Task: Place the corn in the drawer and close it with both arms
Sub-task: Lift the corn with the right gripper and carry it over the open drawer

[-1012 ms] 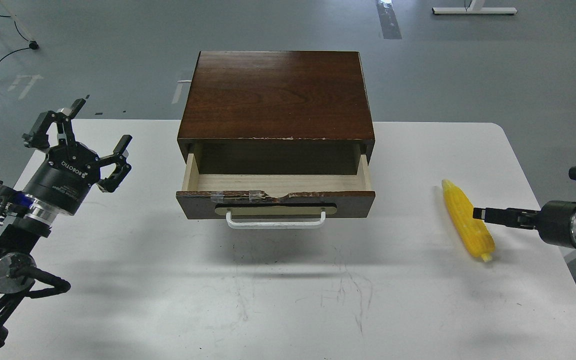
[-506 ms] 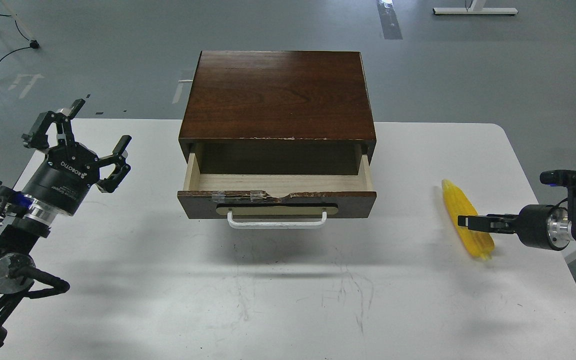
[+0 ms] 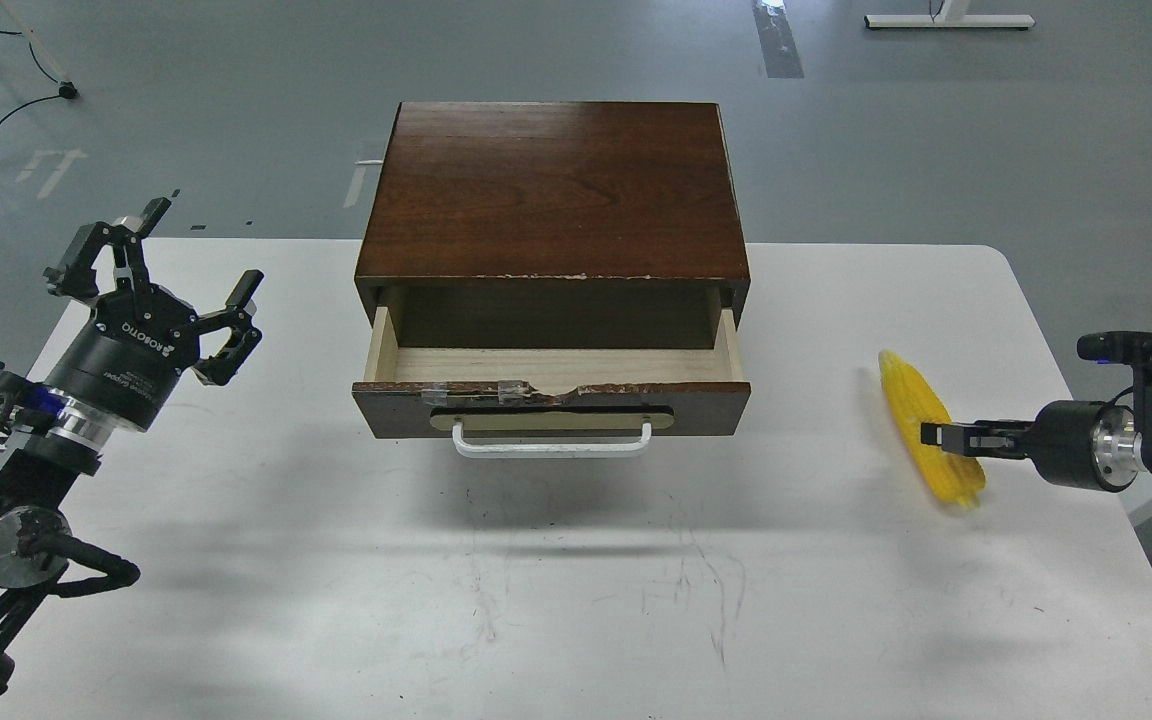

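Observation:
The yellow corn (image 3: 911, 400) lies slanted at the right of the white table (image 3: 576, 600), its lower end blurred. My right gripper (image 3: 939, 437) reaches in from the right, seen edge-on, its thin fingers closed across the corn's lower half. The drawer (image 3: 551, 405) stands pulled open from the dark brown cabinet (image 3: 551, 190); its pale wood inside (image 3: 551, 364) is empty and its white bar handle (image 3: 551, 443) faces me. My left gripper (image 3: 161, 270) is open and empty, held above the table's left edge, well left of the drawer.
The cabinet stands at the table's back middle. Grey floor lies beyond the table, with a cable (image 3: 6, 115) at the far left and a white stand base (image 3: 946, 20) at the top right.
My right gripper moved left onto the corn's lower half and closed there. The corn has shifted slightly up and left with it. The left arm and the drawer have not moved.

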Tool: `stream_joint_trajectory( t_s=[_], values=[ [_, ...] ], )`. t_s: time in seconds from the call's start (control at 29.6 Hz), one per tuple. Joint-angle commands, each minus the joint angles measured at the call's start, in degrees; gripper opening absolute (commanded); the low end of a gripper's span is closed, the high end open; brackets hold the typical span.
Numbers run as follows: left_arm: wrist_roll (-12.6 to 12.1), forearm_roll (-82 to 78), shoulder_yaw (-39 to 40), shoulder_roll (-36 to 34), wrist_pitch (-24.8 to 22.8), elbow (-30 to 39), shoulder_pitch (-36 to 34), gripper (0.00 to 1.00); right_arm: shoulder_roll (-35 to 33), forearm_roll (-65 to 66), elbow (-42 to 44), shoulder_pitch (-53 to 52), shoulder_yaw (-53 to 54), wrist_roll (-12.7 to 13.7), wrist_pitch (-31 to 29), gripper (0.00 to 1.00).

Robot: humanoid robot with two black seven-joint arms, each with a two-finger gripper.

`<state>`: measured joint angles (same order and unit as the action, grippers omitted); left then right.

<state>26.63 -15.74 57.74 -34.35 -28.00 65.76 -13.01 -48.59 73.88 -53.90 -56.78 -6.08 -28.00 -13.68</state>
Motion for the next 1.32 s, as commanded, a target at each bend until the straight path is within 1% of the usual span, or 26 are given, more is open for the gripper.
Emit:
stream_joint_trajectory(
  t_s=[0.0, 0.07, 0.1, 0.17, 0.2, 0.3, 0.34, 0.4, 0.47, 0.51, 0.54, 0.61, 0.67, 0.71, 0.78, 0.94, 1.08, 1.28],
  values=[
    [0.00, 0.00, 0.00, -0.10, 0.00, -0.02, -0.09, 0.99, -3.00, -0.32, -3.57, -8.68, -0.07, 0.00, -0.30, 0.08],
    [0.00, 0.00, 0.00, -0.01, 0.00, -0.02, -0.09, 0.99, -3.70, -0.58, -5.15, -17.18, -0.34, 0.00, -0.65, 0.08],
    [0.00, 0.00, 0.00, -0.01, 0.00, -0.02, -0.09, 0.99, -3.71, -0.58, -5.16, -17.22, -0.34, 0.00, -0.65, 0.08],
    [0.00, 0.00, 0.00, -0.01, 0.00, 0.25, -0.09, 0.99, -2.57, -0.67, -7.17, -25.53, -2.78, 0.00, -1.96, 0.09],
    [0.00, 0.00, 0.00, -0.01, 0.00, 0.33, -0.09, 0.99, -1.87, -0.67, -7.70, -27.74, -3.67, 0.00, -2.40, 0.09],
    [0.00, 0.00, 0.00, -0.36, 0.00, 0.69, -0.09, 0.99, 3.65, -0.67, -9.46, -38.62, -11.12, 0.00, -3.29, 0.09],
    [0.00, 0.00, 0.00, -0.36, 0.00, 0.69, -0.09, 0.99, 3.68, -0.67, -9.47, -38.66, -11.15, 0.00, -3.29, 0.09],
    [0.00, 0.00, 0.09, -0.36, 0.00, 0.69, -0.09, 0.99, 9.54, -0.67, -11.82, -45.40, -16.49, 0.00, -3.11, 0.09],
    [0.00, 0.00, 0.09, -0.36, 0.00, 0.69, -0.09, 0.99, 13.50, -0.41, -14.02, -48.49, -19.31, 0.00, -2.85, 0.09],
    [0.00, 0.00, 0.09, -0.36, 0.00, 0.69, -0.09, 0.99, 14.74, -0.32, -14.56, -49.20, -19.84, 0.00, -2.76, 0.09],
    [0.00, 0.00, 0.00, -0.36, 0.00, 0.77, -0.09, 0.99, 17.45, 0.29, -15.96, -50.43, -20.63, 0.00, -2.67, 0.09],
    [0.00, -0.08, 0.00, -0.45, 0.00, 0.78, -0.09, 0.99, 19.66, 1.08, -17.28, -50.97, -21.43, 0.00, -1.88, 0.09],
    [0.00, 0.00, 0.09, -0.98, 0.00, 0.78, -0.09, 0.99, 23.35, 4.32, -17.73, -51.58, -23.53, 0.00, 1.97, 0.09],
    [0.00, 0.00, 0.09, -0.98, 0.00, 0.78, -0.09, 0.99, 23.36, 4.34, -17.73, -51.58, -23.54, 0.00, 1.99, 0.09],
    [0.00, 0.00, 0.09, -1.59, 0.00, 0.78, 0.00, 0.99, 26.43, 7.75, -17.73, -51.67, -26.25, 0.00, 6.10, 0.09],
    [0.00, 0.00, 0.09, -1.77, 0.00, 1.13, 0.09, 0.99, 31.35, 11.88, -17.29, -51.67, -30.04, 0.00, 11.20, 0.09],
    [0.00, 0.00, 0.18, -1.77, 0.00, 1.13, 0.44, 0.99, 33.73, 13.83, -17.11, -51.67, -31.18, 0.00, 12.44, 0.09],
    [0.00, 0.00, 0.62, -1.68, 0.00, 1.21, 0.53, 0.99, 37.51, 14.10, -12.37, -50.71, -33.56, 0.00, 13.32, 0.10]
  ],
)
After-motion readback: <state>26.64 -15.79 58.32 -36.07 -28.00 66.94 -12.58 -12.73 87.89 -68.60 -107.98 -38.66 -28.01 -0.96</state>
